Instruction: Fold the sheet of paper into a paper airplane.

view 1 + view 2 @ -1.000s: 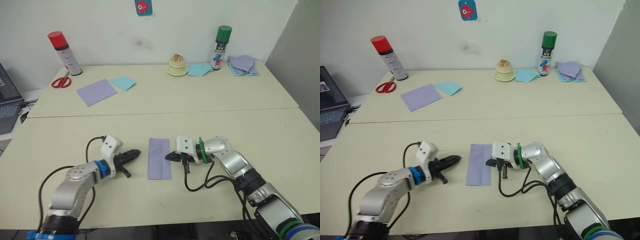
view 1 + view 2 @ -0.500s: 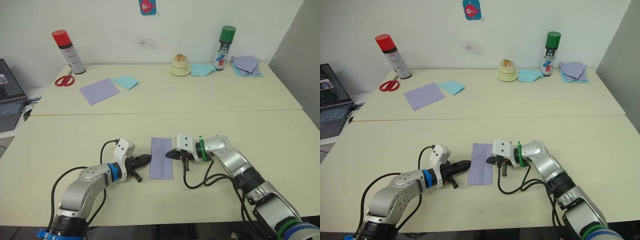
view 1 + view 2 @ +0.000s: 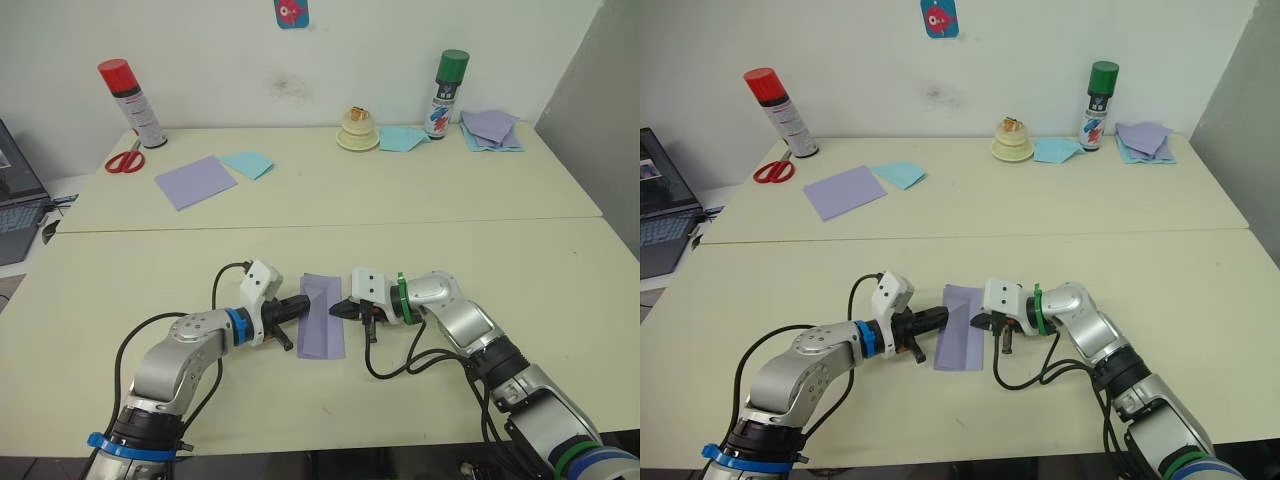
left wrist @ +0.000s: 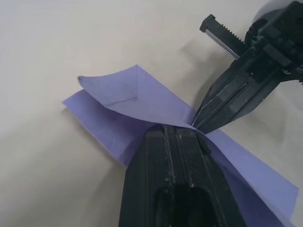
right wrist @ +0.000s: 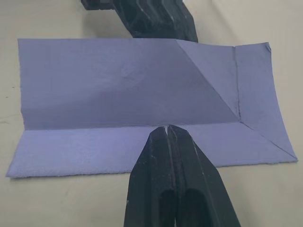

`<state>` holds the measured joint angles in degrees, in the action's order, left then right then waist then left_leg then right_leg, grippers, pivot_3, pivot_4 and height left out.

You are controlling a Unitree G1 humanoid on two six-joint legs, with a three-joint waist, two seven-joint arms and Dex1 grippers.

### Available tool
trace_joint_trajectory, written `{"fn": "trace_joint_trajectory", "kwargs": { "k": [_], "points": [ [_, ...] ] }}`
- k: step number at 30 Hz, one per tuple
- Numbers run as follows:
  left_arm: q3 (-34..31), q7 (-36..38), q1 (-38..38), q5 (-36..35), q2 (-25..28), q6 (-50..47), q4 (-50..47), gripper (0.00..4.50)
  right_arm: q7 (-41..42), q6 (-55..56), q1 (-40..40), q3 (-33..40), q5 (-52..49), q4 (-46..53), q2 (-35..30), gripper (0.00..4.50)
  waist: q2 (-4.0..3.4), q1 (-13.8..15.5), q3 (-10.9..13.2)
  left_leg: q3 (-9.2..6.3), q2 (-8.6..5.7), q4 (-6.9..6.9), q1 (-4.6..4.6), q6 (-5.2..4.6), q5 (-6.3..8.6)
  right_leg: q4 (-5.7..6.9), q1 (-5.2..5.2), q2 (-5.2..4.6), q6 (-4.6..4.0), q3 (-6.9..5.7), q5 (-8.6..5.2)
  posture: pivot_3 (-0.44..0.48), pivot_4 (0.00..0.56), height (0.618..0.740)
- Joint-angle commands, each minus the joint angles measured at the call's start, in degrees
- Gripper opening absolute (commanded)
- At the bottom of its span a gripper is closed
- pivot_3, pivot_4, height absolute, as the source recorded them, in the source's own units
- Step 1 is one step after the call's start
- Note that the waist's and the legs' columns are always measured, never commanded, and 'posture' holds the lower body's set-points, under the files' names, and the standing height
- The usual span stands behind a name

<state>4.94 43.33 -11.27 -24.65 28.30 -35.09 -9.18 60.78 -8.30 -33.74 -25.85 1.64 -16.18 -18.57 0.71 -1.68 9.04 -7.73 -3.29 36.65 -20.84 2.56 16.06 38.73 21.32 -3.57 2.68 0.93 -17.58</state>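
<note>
Left eye view gives you the sheet of paper lying on the near desk, a long lavender strip with the two grippers facing each other across it. Your left gripper has come in from where it hung a second ago, well clear of the sheet's left edge; now its tip is at that edge and the near part of the strip has lifted over it. In the left wrist view its jaws are closed together, pushed under the raised flap, and the flap curls up beside them with a crease running across it. Your right gripper has barely shifted and rests at the sheet's right edge; the right wrist view shows its jaws pressed together, tip touching the long fold line, not clamped on the paper. The same view shows a diagonal crease at one end of the sheet. The two tips nearly meet over the strip in the left wrist view. Well beyond the sheet, on the far desk, you have the flat lavender square with a pale blue sheet touching its right corner, red scissors and a red-capped spray can left of those, and far to the right a green-capped can.
</note>
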Motion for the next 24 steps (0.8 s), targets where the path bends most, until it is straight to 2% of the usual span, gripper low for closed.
{"fn": "trace_joint_trajectory", "kwargs": {
  "k": [1,3,10,14,18,20,24],
  "points": [
    [1.5,-0.1,-1.6,1.4,-0.7,1.3,-1.0,0.00,-0.7,-3.7,1.1,0.3,0.5,-1.1,-0.3,0.19,0.03,0.0,0.0,0.00,0.00,0.00,0.00,0.00,0.00,0.00,0.00,0.00,0.00,0.00,0.00,0.000,0.150,0.740],
    [1.8,-0.4,-1.9,1.9,-1.2,1.8,-0.5,0.00,-0.2,-6.6,0.9,1.6,-1.2,0.5,-0.4,0.57,0.03,0.0,0.1,0.00,0.00,0.00,0.00,0.01,-0.01,0.01,0.00,0.00,0.00,0.01,0.00,0.000,0.150,0.740],
    [1.7,-0.2,-2.0,2.8,-1.5,2.8,-0.4,0.00,1.2,-24.7,0.0,7.1,-8.6,10.3,-3.8,3.01,0.06,0.0,0.2,-0.04,-0.01,0.00,-0.22,0.06,-0.03,-0.13,0.09,-0.03,0.00,0.01,0.00,0.000,0.150,0.740],
    [1.8,-0.1,-2.4,3.1,-1.8,3.3,-0.3,0.00,0.3,-40.3,-1.4,11.2,-15.5,14.6,-3.7,3.01,0.07,0.0,0.3,-0.06,-0.01,0.00,-0.38,0.18,-0.10,-0.18,0.21,-0.06,0.00,0.03,0.00,0.000,0.150,0.740],
    [2.1,0.2,-2.9,3.5,-2.0,3.6,-0.6,0.00,-2.5,-59.4,-3.9,17.2,-24.0,17.6,-2.1,3.01,0.08,0.0,0.3,-0.06,-0.03,0.24,-1.12,0.25,-0.15,0.06,0.95,-0.07,-0.03,0.04,0.02,0.000,0.150,0.740],
    [2.4,0.4,-3.0,3.7,-1.9,3.7,-0.9,0.00,-4.9,-67.8,-5.1,20.1,-27.0,18.1,-0.5,3.01,0.08,0.0,0.3,-0.08,-0.03,0.23,-1.15,0.25,-0.15,0.06,0.98,-0.10,-0.03,0.04,0.02,0.000,0.150,0.740],
    [2.8,0.4,-3.3,3.4,-2.0,3.5,-2.2,0.00,-9.9,-78.0,-6.8,24.8,-30.3,17.8,3.4,3.01,0.07,0.0,0.3,-0.09,-0.03,0.20,-1.15,0.25,-0.15,0.04,0.98,-0.10,-0.03,0.05,0.02,0.000,0.150,0.740]
  ]
}}
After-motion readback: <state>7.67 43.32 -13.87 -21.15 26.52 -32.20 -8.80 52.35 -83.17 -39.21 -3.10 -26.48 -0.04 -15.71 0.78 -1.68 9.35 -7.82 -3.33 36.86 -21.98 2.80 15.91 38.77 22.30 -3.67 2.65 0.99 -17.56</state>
